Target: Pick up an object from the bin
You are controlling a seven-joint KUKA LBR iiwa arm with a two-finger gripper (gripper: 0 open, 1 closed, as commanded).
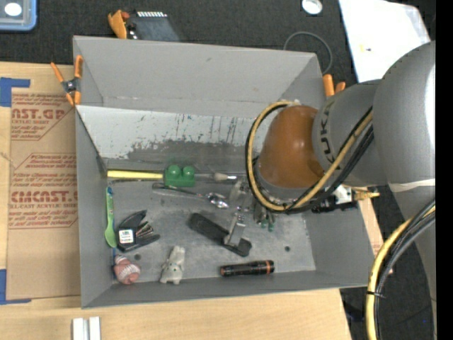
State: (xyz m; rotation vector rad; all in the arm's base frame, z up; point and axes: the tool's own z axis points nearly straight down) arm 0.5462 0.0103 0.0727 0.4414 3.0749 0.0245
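The gripper hangs under the arm's orange cover, low over the floor of the bin, just right of centre. It stands over the right end of a flat black bar that lies slanted on the floor. Whether it is open or closed, or grips the bar, cannot be told. At ten o'clock from the gripper lies a shiny metal piece. Farther that way is a green block at the end of a yellow stick. At six o'clock lies a black marker. At nine o'clock, well apart, sits a small black stapler, with a pale figure at eight o'clock.
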